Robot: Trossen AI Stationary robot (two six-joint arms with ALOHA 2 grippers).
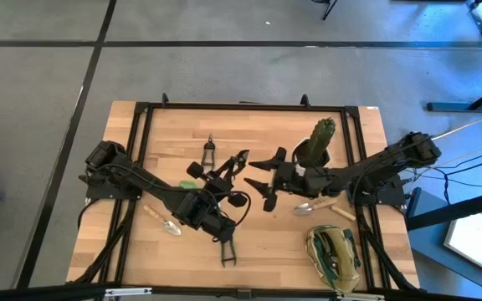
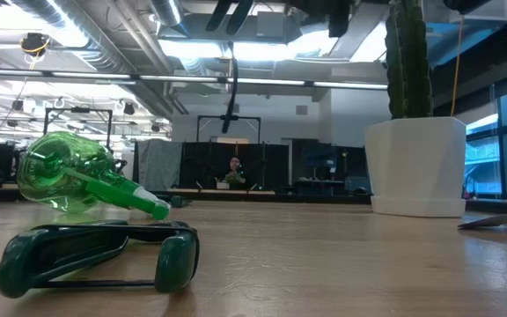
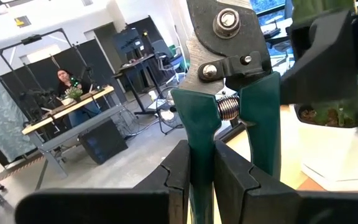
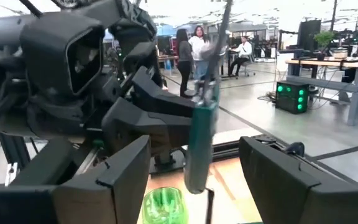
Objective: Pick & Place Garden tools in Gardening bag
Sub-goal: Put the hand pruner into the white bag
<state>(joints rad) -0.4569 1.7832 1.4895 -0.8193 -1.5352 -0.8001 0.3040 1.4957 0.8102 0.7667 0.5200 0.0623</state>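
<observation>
While the gardening bag (image 1: 334,257) lies at five o'clock with nothing visibly packed, most of the task remains: the left gripper (image 3: 202,180) is clamped on pruning shears (image 3: 229,93) mid-table, facing the right gripper (image 1: 268,179) with fingers apart. Other shears, trowel (image 1: 163,221) and spray bottle (image 2: 77,176) lie loose; the cactus pot (image 1: 316,149) crowds two o'clock

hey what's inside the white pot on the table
A tall green cactus stands upright in the white pot. The left wrist view shows brownish soil at the pot's top; the roots and anything deeper are hidden by the pot's wall.
</observation>
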